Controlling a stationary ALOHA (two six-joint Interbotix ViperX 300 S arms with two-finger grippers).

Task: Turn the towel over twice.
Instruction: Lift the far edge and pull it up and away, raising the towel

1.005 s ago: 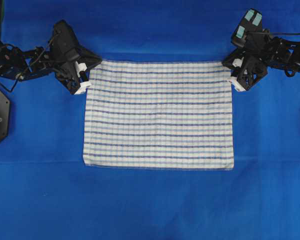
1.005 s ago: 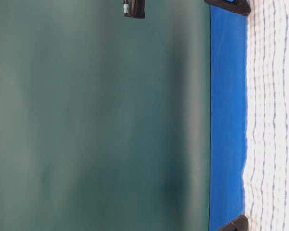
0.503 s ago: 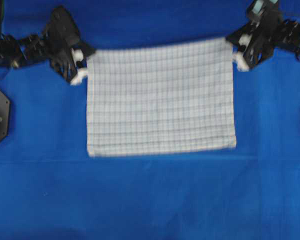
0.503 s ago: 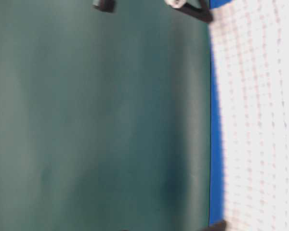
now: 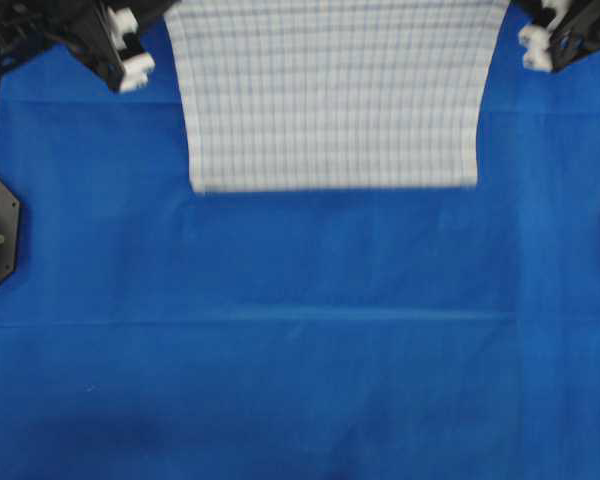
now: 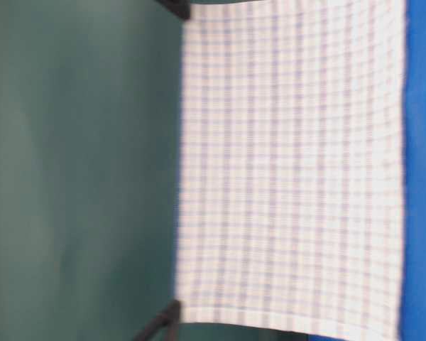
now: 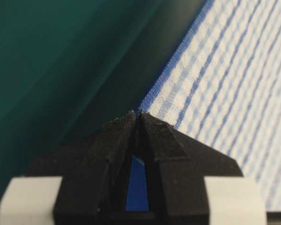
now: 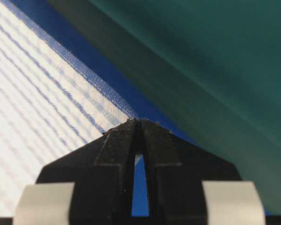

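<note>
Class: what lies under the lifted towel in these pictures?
Under the towel, held at its corners by the left hand and right hand, bare blue table covering shows. The covering behind the hanging cloth is hidden.

One towel (image 5: pixel 330 95) counted, checked white with blue stripes, two robot hands counted, one left hand (image 7: pixel 137 114) and one right hand (image 8: pixel 137 120), one blue-covered bench (image 5: pixel 300 340) seen beneath, one green backdrop (image 6: pixel 78 170) seen behind
</note>
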